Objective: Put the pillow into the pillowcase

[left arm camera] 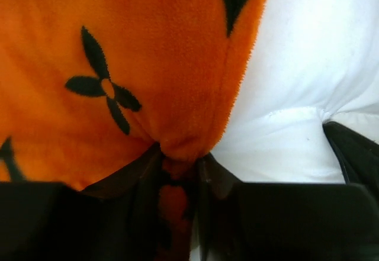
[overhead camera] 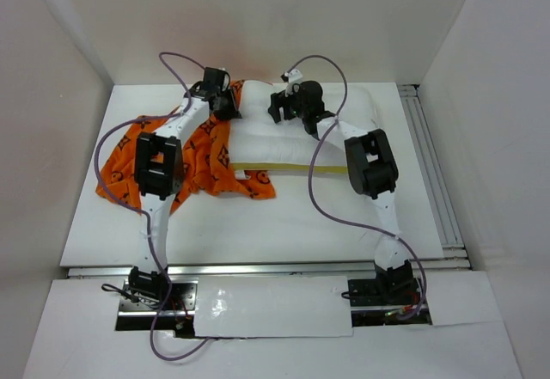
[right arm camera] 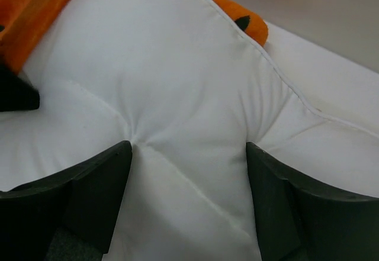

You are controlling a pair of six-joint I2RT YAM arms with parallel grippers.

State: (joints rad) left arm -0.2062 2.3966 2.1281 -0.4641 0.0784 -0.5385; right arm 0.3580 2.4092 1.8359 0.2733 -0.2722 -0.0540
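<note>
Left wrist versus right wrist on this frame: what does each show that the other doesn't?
Only the left wrist view: the left gripper closed on a fold of the pillowcase edge, beside a full flower motif. Only the right wrist view: the right gripper, fingers spread, pressed against the pillow and its quilted creases. Both: orange pillowcase fabric lying against the white pillow.
</note>
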